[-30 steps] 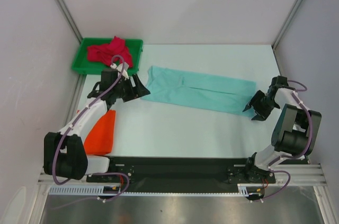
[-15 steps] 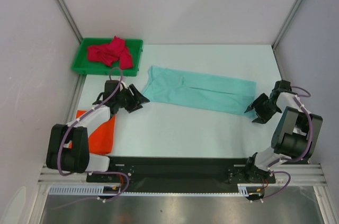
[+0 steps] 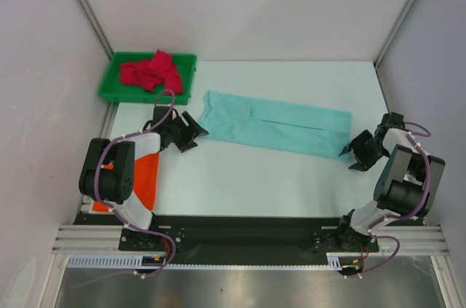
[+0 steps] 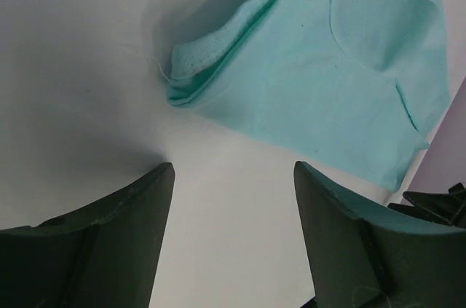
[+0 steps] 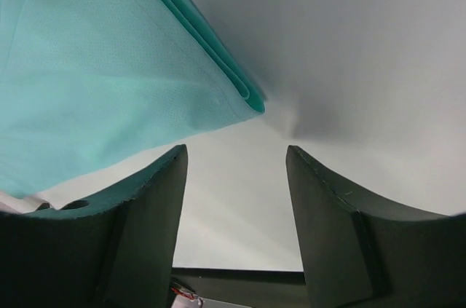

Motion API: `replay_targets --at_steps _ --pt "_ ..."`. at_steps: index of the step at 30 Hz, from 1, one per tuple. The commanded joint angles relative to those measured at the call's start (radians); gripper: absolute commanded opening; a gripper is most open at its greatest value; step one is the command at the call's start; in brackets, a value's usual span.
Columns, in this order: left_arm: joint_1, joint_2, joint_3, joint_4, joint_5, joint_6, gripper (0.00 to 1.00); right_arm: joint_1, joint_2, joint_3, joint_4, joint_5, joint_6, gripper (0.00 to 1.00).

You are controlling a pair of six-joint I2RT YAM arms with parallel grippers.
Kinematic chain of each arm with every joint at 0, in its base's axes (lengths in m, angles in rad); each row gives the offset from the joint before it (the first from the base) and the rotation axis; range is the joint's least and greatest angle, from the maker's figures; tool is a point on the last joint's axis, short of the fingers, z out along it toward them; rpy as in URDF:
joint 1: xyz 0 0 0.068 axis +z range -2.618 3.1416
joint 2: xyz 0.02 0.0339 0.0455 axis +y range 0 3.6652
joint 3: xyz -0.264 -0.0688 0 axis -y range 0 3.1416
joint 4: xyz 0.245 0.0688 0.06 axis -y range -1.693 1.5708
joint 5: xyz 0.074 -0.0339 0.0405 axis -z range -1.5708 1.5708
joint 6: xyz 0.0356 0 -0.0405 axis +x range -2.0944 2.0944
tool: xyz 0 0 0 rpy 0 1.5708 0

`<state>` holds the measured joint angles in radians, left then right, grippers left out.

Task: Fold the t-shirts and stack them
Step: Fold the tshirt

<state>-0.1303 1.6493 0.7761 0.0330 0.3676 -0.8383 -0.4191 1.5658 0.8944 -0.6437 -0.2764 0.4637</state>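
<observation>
- Mint green t-shirt [image 3: 277, 124] lay folded into a long strip across the middle of the table [image 3: 240, 177], slanting down to the right.
- Left arm was folded low, forearm reaching toward the strip's left end. The left gripper [image 3: 195, 137] had its jaws apart and empty, just short of the cloth corner.
- Right arm was bent tight. The right gripper [image 3: 348, 156] pointed at the strip's right corner, jaws apart, holding nothing.
- Crimson t-shirt [image 3: 151, 73] sat bunched in the green tray [image 3: 186, 75].
- Orange t-shirt [image 3: 148, 177] lay under the left arm.
</observation>
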Motion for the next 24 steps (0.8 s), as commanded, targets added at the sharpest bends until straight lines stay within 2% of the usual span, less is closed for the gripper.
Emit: replay_targets --at_steps 1,5,10,15,24 --pt "0.005 0.018 0.026 0.054 -0.041 -0.028 0.72 -0.004 -0.009 0.003 0.033 -0.018 0.019 0.62" --pt "0.004 0.050 0.043 0.054 -0.078 -0.019 0.61 -0.004 -0.010 -0.011 0.029 -0.001 0.023 0.61" --pt "0.003 0.098 0.077 0.074 -0.093 -0.013 0.57 -0.006 -0.027 -0.022 0.041 0.025 0.024 0.60" --pt "0.000 0.155 0.129 0.070 -0.096 0.019 0.47 -0.006 0.000 -0.014 0.045 0.020 0.030 0.59" --pt "-0.028 0.219 0.247 0.035 -0.104 0.076 0.21 -0.007 0.074 -0.006 0.088 -0.014 0.081 0.54"
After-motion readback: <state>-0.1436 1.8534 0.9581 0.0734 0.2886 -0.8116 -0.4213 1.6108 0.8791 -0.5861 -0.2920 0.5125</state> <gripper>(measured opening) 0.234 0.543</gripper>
